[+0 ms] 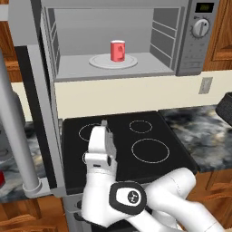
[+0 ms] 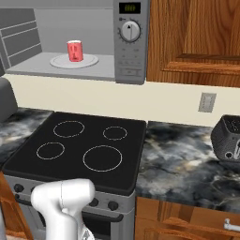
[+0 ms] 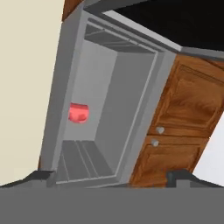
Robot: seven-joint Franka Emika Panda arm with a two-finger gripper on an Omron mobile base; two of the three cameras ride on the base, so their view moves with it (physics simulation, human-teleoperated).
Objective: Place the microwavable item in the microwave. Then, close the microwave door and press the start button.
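Landmark: the microwave (image 1: 113,41) served as your reference; its cavity stood open above the black cooktop (image 1: 122,149).
Cup: the red-pink cup (image 1: 118,50) stood upright on the white round plate (image 1: 100,61) inside the microwave cavity, near the plate's middle.
Door: the microwave door (image 1: 34,122) was swung fully open to the left of the cavity, its long grey bar handle (image 1: 16,131) nearest your left base camera.
Gripper: the gripper (image 3: 111,177) sat below the microwave and well apart from the cup; in the hand view you saw the two fingertips (image 3: 39,177) spread wide with nothing between them.
Left base view: showed you the door, the handle and the arm's wrist over the cooktop.
Right base view: showed you the control panel with green display (image 2: 130,8) and round dial (image 2: 130,31) right of the cavity, plus a dark-grey box appliance (image 2: 228,138) on the counter well to the right.
Hand view: looked up into the cavity at a tilt, with the cup (image 3: 79,113) seen from below and a wooden cabinet (image 3: 181,127) beside the microwave.
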